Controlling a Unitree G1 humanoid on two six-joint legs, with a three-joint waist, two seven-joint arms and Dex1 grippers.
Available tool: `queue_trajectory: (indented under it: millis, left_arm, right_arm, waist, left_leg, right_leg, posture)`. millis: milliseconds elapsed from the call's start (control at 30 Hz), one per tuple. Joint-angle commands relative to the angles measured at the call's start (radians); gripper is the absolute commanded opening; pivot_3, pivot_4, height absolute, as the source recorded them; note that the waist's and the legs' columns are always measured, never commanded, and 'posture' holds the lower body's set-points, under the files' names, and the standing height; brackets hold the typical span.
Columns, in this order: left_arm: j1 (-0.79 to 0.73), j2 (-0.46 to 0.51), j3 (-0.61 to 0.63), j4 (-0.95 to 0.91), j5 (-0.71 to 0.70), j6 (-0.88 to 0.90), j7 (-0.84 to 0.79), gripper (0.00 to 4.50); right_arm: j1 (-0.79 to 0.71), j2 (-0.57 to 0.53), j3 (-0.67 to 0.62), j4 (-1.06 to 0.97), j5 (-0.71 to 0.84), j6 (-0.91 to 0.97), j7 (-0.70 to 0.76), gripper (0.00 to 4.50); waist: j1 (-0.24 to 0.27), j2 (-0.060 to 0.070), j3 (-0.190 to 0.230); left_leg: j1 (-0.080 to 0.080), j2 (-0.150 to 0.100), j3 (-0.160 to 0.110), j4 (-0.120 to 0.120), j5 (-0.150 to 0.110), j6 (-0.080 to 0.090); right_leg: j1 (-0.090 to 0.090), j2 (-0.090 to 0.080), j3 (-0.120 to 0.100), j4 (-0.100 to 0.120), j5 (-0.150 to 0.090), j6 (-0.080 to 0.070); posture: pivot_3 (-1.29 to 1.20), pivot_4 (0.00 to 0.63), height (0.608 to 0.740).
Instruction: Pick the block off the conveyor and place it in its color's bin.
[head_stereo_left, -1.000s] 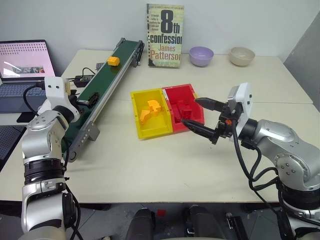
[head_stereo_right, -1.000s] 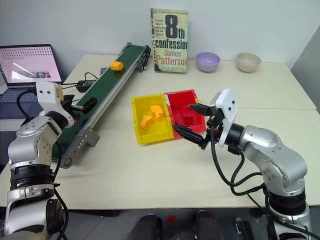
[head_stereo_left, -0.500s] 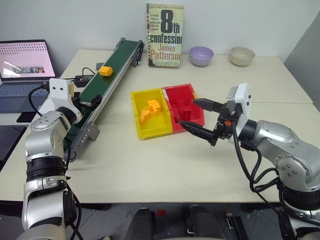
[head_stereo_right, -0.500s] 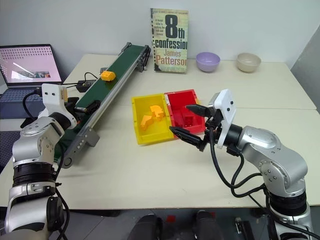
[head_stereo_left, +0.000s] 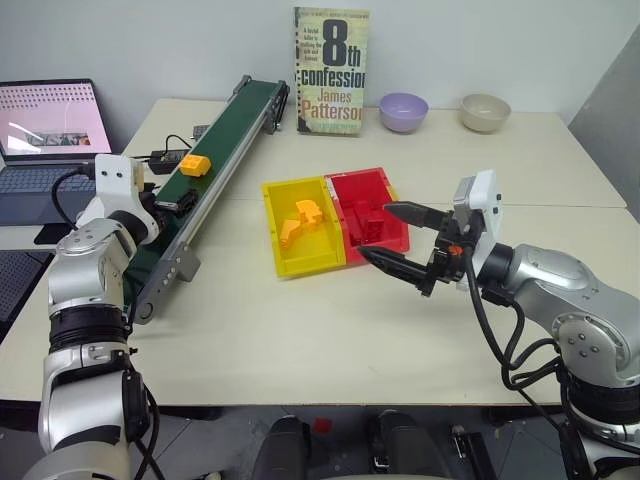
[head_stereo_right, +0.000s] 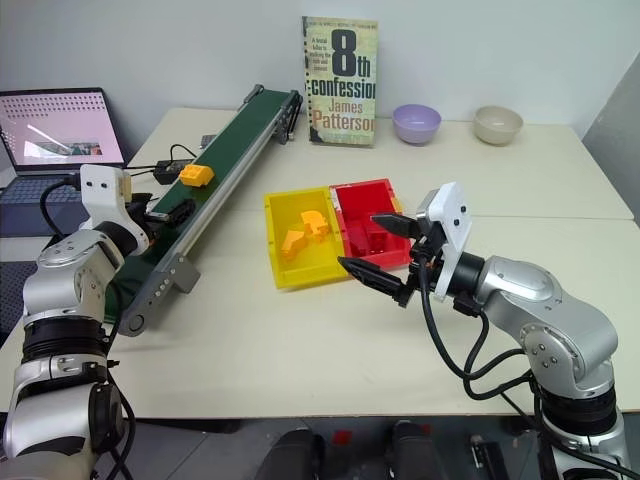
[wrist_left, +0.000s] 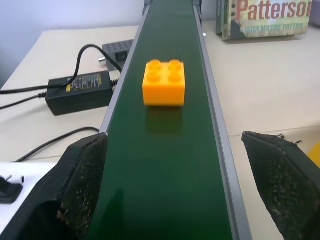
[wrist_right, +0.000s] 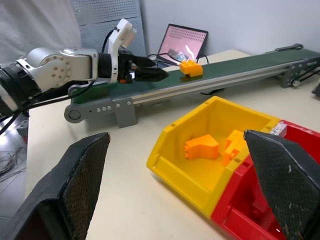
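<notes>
- The block (wrist_left: 163, 83) has ridden down the conveyor (head_stereo_left: 232, 130) over the last second, from well up the belt to just ahead of the left gripper (wrist_left: 177, 185)
- It sits flat on the green belt, studs up, apart from both fingers and roughly centred on the gap between them, a touch toward the finger on the cable side
- The left gripper's jaws stand wide, both fingers over the belt, and hold nothing
- The right gripper (head_stereo_left: 408, 242) hangs beside the red bin (head_stereo_left: 367, 220), jaws wide and empty; it has barely shifted
- The bin (head_stereo_left: 300, 228), yellow, touches its red twin and already holds yellow pieces
- Judgement: the block is nearly in reach, so closing as it enters the gap looks like the next call; too early and it may be nudged askew
</notes>
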Motion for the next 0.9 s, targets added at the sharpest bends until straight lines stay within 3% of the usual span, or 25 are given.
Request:
queue_trajectory:
  millis: [33,267,300,733,900]
  left_arm:
    - [-0.03,0.022,0.0,0.014,0.009,-0.032,-0.011,4.44]
    - [-0.041,0.029,0.003,0.052,0.021,-0.045,-0.007,4.44]
    - [-0.039,0.029,0.009,0.053,0.017,-0.046,-0.007,4.08]
    - [0.059,0.045,0.042,-0.06,-0.015,0.033,0.01,1.65]
    - [0.075,0.049,0.054,-0.097,-0.022,0.056,0.022,1.53]
  right_arm:
    - [-0.025,-0.012,-0.028,-0.049,0.076,0.019,-0.007,4.5]
    - [-0.029,-0.03,-0.027,-0.061,0.126,0.032,-0.031,4.5]
    - [-0.026,-0.032,-0.026,-0.062,0.126,0.029,-0.033,4.5]
    - [-0.022,-0.047,-0.019,-0.047,0.123,0.002,-0.033,4.5]
    - [-0.028,-0.046,-0.01,-0.034,0.113,-0.008,-0.027,4.5]
  waist:
    - [0.0,0.0,0.0]
    - [0.0,0.0,0.0]
    - [0.0,0.0,0.0]
    - [-0.001,0.0,0.0]
    - [0.0,0.0,0.0]
  left_leg:
    - [0.0,0.0,0.0,0.0,0.0,0.0]
    - [0.0,0.0,-0.001,0.0,0.0,0.0]
    - [0.0,0.0,-0.001,0.0,0.0,0.0]
    - [0.0,0.001,-0.002,0.0,0.0,0.0]
    - [-0.001,0.0,-0.002,0.0,0.0,0.0]
  right_leg:
    - [0.0,0.0,0.0,0.0,0.0,0.0]
    - [0.0,0.0,0.0,0.0,0.0,0.0]
    - [0.0,0.0,0.0,0.0,0.0,0.0]
    - [0.0,-0.004,0.0,0.0,0.0,0.0]
    - [0.0,-0.004,0.0,0.0,0.0,0.0]
  posture:
    - [0.0,0.15,0.74]
    - [0.0,0.15,0.74]
    - [0.0,0.15,0.74]
    - [0.0,0.15,0.74]
    - [0.0,0.15,0.74]
